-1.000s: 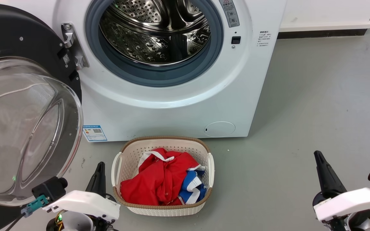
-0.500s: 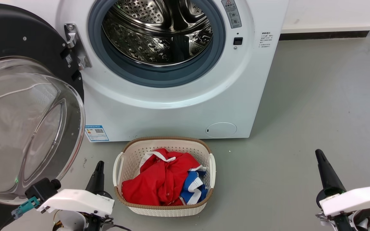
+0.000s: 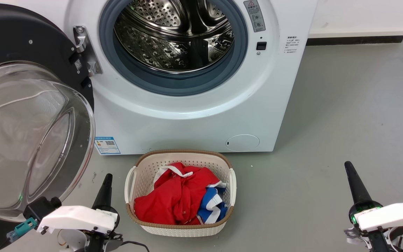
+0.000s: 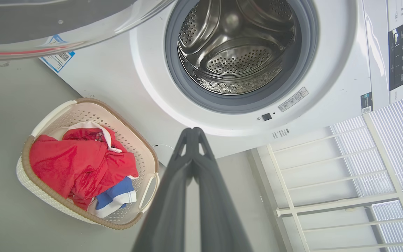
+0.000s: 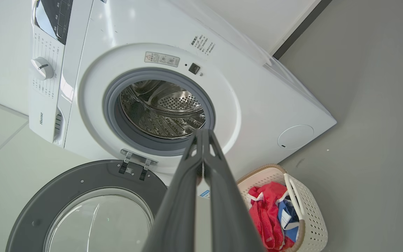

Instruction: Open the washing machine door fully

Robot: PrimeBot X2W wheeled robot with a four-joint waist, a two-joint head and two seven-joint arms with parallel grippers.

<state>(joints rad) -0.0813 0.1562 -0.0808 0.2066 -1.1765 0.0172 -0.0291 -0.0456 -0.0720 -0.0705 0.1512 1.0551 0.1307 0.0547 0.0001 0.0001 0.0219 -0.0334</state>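
Washing machine (image 3: pixel 187 119): a big white front-loader is seen standing on the grey floor (image 3: pixel 345 105), with its round opening fully uncovered.
Door (image 3: pixel 30 42): it is hung from the hinge (image 3: pixel 84 49) at the left of the opening and is swung far out to that side, well apart from the opening, with its inner face turned toward the robot.
Progress: the opening step is judged done or all but done. The latch is released and the drum (image 3: pixel 173 35) is laid bare. Whether any travel is left in the hinge cannot be told.
What is left: at most, a last push outward on the rim.
Door's look: a glossy black rim is set around a clear, bulging glass bowl (image 3: pixel 23 140). The glass is streaked with reflections, and no damage is seen.
Gasket (image 3: pixel 173 82): a grey-blue ring is seated around the steel drum.
Basket (image 3: pixel 178 229): a pale basket is placed on the floor just in front of the machine and is loaded with red, blue and white clothes (image 3: pixel 173 199).
Left gripper (image 3: pixel 107 175): it is held low beside the basket and below the door's glass, touching neither. The jaws are pressed together on nothing.
Right gripper (image 3: pixel 347 164): it is held low, well apart from the machine. The jaws are together and empty.
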